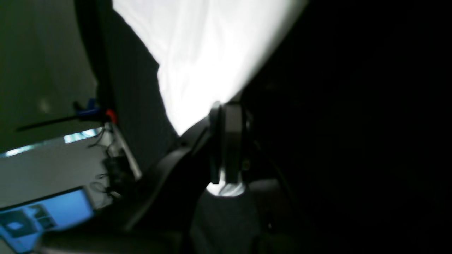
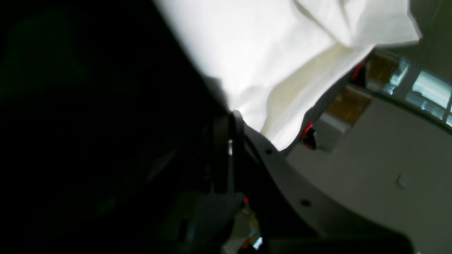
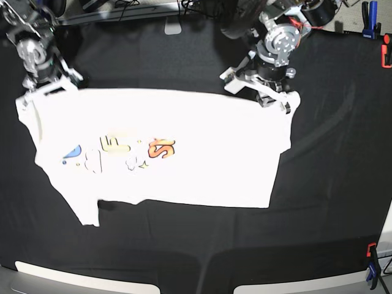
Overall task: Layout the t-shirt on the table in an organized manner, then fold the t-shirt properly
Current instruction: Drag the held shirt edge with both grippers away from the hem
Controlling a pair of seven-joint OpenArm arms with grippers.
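Currently both hands clenched on t-shirt [image 3: 184,159] top edge: left hand [image 3: 262,90], right hand [image 3: 48,84]. Shirt hangs spread below them over the counter [image 3: 331,184]. Wrist views mostly dark, fingertips hidden by cloth.

We see left gripper [image 1: 226,106] pinched on white t-shirt [image 1: 204,53], black table [image 1: 137,106] beside, blue clamp [image 1: 88,109] at edge.

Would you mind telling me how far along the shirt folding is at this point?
Done: the t-shirt lies spread print-up on the table. In hand: the left tool and right tool are shut on its far edge, one at each end. Left: smoothing the lower corner and every fold; none is made yet.
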